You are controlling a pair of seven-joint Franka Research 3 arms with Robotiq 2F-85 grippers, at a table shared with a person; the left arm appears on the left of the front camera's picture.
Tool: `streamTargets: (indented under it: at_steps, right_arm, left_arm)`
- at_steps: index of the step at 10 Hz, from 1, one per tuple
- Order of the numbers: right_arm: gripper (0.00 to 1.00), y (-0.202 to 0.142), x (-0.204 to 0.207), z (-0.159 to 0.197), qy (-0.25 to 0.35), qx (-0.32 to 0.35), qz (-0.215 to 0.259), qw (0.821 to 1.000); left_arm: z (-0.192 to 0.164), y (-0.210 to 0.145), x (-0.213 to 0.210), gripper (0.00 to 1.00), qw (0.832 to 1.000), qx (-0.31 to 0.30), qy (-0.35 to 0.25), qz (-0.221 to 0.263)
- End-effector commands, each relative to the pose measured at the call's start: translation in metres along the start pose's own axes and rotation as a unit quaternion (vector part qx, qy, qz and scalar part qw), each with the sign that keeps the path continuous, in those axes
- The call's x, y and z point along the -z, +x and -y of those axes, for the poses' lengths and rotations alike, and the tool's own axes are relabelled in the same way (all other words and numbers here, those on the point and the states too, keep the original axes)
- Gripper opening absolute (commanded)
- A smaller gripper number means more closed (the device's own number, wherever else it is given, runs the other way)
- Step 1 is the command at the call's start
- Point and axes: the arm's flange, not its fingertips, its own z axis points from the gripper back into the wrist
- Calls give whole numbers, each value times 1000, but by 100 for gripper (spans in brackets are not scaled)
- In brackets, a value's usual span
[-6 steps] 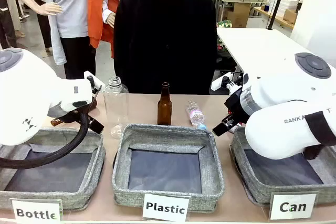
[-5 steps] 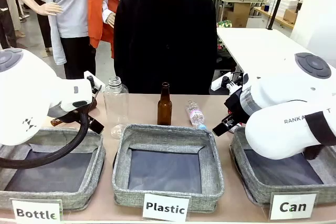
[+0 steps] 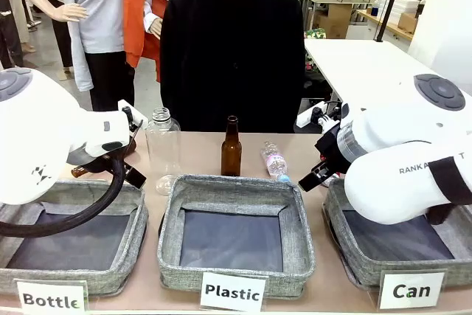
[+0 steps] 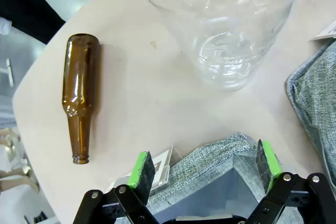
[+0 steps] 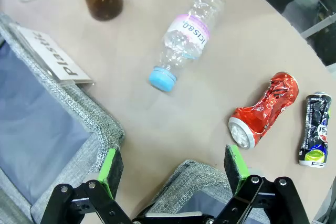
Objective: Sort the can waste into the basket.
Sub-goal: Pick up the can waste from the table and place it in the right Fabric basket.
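Observation:
In the right wrist view two crushed cans lie on the tan table: a shiny red can (image 5: 263, 110) and, to its right, a dark blue can (image 5: 314, 129). My right gripper (image 5: 173, 166) hangs open over the far corner of the Can basket (image 5: 195, 178), the red can just past its right pad (image 5: 234, 164). In the front view the Can basket (image 3: 346, 257) sits at the right under my right arm, behind its white label. My left gripper (image 4: 205, 167) stands open over the corner of the Bottle basket (image 4: 210, 156), nothing between its fingers.
A lying plastic bottle (image 5: 186, 35) and an upright brown bottle (image 3: 231, 147) stand behind the Plastic basket (image 3: 236, 189). A clear jar (image 3: 163, 149) and a lying brown bottle (image 4: 80, 93) sit near the Bottle basket (image 3: 110, 274). A person in black stands at the far edge.

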Motion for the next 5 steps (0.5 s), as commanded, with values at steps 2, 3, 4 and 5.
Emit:
streamTargets:
  at_steps: [2, 3, 4, 5]
  right_arm:
    - [100, 0, 0, 0, 0, 0, 0, 1000]
    - [100, 0, 0, 0, 0, 0, 0, 1000]
    - [100, 0, 0, 0, 0, 0, 0, 1000]
    - [100, 0, 0, 0, 0, 0, 0, 1000]
  left_arm:
    - [0, 0, 0, 100, 1000, 0, 0, 0]
    - [0, 0, 0, 100, 1000, 0, 0, 0]
    - [0, 0, 0, 100, 1000, 0, 0, 0]
    - [0, 0, 0, 100, 1000, 0, 0, 0]
